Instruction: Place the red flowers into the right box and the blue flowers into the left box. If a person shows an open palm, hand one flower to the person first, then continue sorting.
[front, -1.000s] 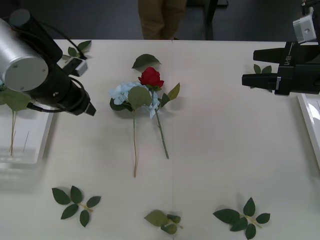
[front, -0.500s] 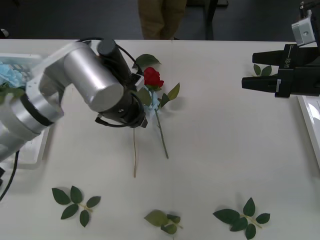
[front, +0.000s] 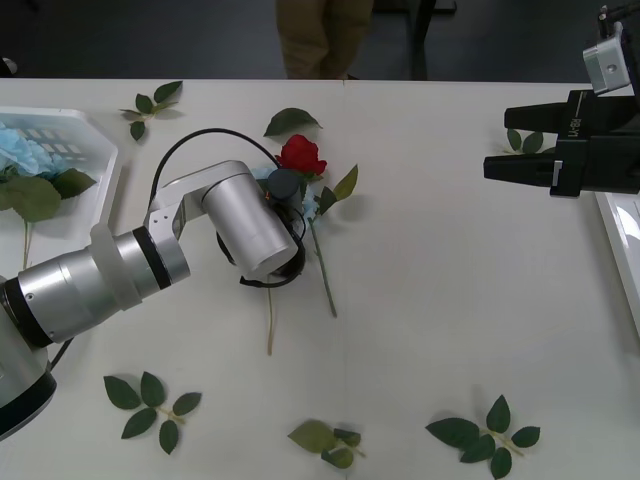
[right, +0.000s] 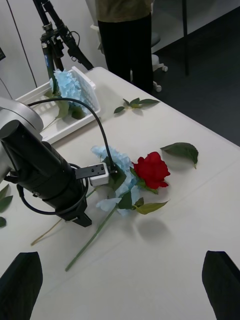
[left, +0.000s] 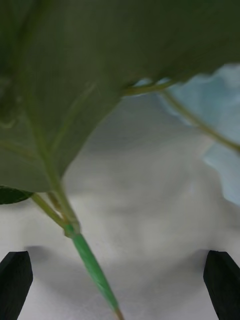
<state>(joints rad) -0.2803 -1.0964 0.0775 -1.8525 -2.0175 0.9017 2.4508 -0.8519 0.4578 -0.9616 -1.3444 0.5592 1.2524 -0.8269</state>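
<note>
A red flower (front: 302, 155) (right: 151, 170) lies mid-table, its stem crossing a blue flower (front: 311, 204) (right: 111, 156) that my left arm (front: 245, 225) largely covers. My left gripper (left: 120, 285) hangs open just over that blue flower's green stem (left: 90, 260) and broad leaf, and pale blue petals (left: 225, 150) show beside them. The left box (front: 105, 150) (right: 87, 112) at the far left holds another blue flower (front: 35, 150) (right: 67, 85). At the table's right side my right gripper (front: 515, 148) (right: 120, 285) hovers open with nothing in it, next to the right box's rim (front: 620, 240).
Loose green leaf sprigs lie near the front edge (front: 150, 405) (front: 325, 438) (front: 485, 432), at the back left (front: 150, 100) and under the right arm (front: 525, 140). A person in a khaki top and black trousers (front: 320, 40) stands behind the table; no hand is in view.
My left arm has swung from over the left box to the middle of the table and come down over the blue flower. The right arm has stayed put.
</note>
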